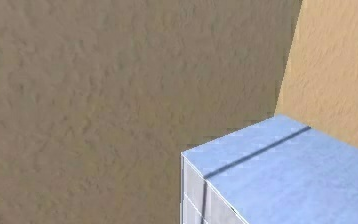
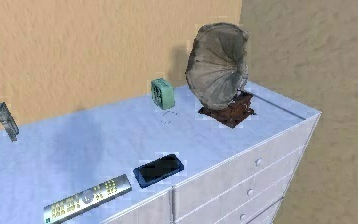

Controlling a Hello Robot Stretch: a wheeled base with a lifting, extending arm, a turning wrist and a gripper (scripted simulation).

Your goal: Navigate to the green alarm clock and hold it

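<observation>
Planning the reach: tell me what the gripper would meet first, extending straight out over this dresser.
Probably the black phone near the dresser's front edge, if it travels low; past that, the green alarm clock farther back. Height and depth are unclear here.

- I see a pale dresser (image 2: pixel 87 145) (drawers down its front) carrying everything.
- Toward the back: a green alarm clock (image 2: pixel 163 94) just beside a gramophone (image 2: pixel 219 70).
- Near the front edge: a dark phone (image 2: pixel 159 170) and a remote (image 2: pixel 87 200).
- Far left: a small grey object (image 2: pixel 5 120).
</observation>
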